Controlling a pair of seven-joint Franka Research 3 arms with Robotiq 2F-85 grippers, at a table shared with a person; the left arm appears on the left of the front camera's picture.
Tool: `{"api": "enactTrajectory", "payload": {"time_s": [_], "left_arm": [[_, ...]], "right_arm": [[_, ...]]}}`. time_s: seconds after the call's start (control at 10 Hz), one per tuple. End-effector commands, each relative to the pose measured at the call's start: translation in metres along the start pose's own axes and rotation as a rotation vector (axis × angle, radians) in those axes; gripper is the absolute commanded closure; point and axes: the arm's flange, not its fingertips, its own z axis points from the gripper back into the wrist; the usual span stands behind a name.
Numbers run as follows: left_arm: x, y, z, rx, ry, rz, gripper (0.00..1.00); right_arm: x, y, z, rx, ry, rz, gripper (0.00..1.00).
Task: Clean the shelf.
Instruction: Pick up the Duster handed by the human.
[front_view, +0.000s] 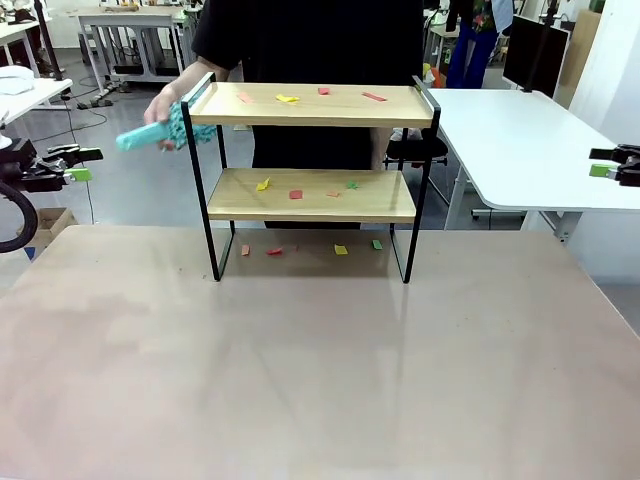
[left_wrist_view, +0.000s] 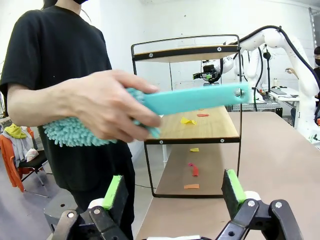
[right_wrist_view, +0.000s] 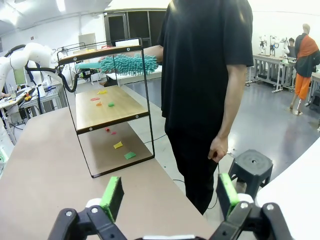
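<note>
L gripper (left_wrist_view: 173, 186) & R gripper (right_wrist_view: 169, 191), black w/ green pads, both spread wide, nothing held. Black-framed two-tier light-wood shelf (front_view: 310, 118) stands toward far edge of brown tabletop (front_view: 300, 370); coloured paper scraps (front_view: 288, 98) on both boards & underneath. Person's hand (front_view: 163, 105) holds teal fluffy duster (front_view: 140, 137) beside shelf's top-left corner.

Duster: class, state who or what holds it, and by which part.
The person's hand grips the duster where its handle meets the fluffy head.

One shelf (front_view: 310, 119); one duster (front_view: 148, 135); about twelve paper scraps (front_view: 287, 98).
</note>
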Motion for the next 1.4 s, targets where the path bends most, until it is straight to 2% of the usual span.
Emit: {"api": "enactTrajectory", "payload": {"time_s": [0.0,1.2,1.3], "left_arm": [[0.001,0.0,0.0,0.0,-0.001,-0.018,0.0],[0.0,0.0,0.0,0.0,0.0,0.0,0.0],[0.028,-0.004,0.006,0.013,0.025,0.017,0.0]], "right_arm": [[0.003,0.0,-0.002,0.003,-0.002,0.007,0.0],[0.003,0.0,-0.002,0.003,-0.002,0.007,0.0],[0.003,0.0,-0.002,0.003,-0.002,0.007,0.0]]}}
